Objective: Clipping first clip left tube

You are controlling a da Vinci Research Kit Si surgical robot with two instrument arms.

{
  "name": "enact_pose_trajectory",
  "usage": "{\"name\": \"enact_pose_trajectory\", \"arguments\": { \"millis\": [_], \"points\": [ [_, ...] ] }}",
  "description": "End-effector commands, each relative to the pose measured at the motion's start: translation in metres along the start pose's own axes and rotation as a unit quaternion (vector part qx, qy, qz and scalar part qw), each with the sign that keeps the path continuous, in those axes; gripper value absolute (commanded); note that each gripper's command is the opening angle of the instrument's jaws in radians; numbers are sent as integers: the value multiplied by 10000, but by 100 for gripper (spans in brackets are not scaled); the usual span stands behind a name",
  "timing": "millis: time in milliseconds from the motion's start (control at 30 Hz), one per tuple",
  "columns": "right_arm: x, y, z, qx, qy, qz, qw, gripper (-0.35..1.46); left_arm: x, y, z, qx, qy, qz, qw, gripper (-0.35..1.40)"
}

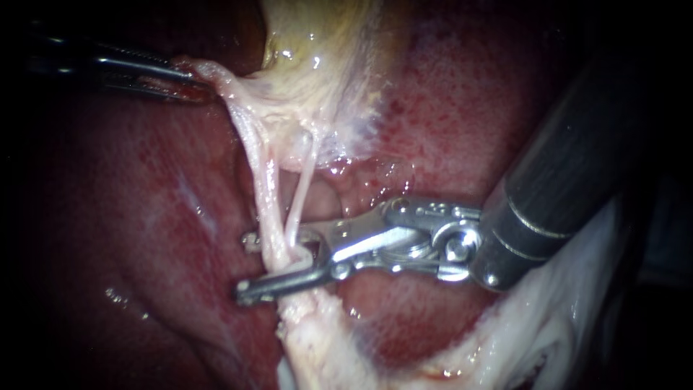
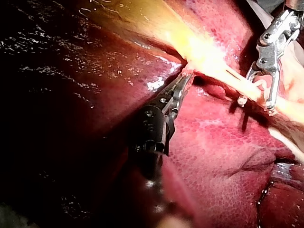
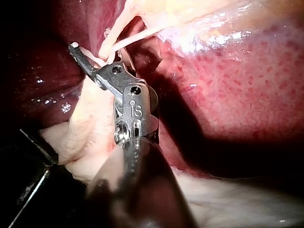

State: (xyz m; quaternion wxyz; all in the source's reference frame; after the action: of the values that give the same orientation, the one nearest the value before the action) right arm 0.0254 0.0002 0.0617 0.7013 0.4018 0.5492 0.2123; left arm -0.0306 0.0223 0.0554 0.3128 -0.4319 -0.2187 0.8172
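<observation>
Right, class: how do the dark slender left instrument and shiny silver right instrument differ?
The left instrument is shut on pale tissue; the right instrument stands open astride the left tube. The left instrument looks dark and thin, the right instrument bright and bulkier. Both end in two jaws.
</observation>
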Motion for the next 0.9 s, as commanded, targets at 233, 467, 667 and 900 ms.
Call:
{"name": "enact_pose_trajectory", "arguments": {
  "millis": [233,467,667,900],
  "points": [
    [-5,-4,-14,-133,60,-8,9999,45,-1,-1,-1,-4,0,4,10000,-35],
    [-17,2,-45,-452,-58,-7,9990,45,-2,-1,-2,-6,0,5,10000,-35],
    [-20,6,-76,-680,-172,46,9975,45,-3,-1,-3,-10,-1,8,10000,-35],
    [-21,3,-103,-850,-440,68,9954,43,-3,-1,-4,-10,-1,8,10000,-35]
  ]
}}
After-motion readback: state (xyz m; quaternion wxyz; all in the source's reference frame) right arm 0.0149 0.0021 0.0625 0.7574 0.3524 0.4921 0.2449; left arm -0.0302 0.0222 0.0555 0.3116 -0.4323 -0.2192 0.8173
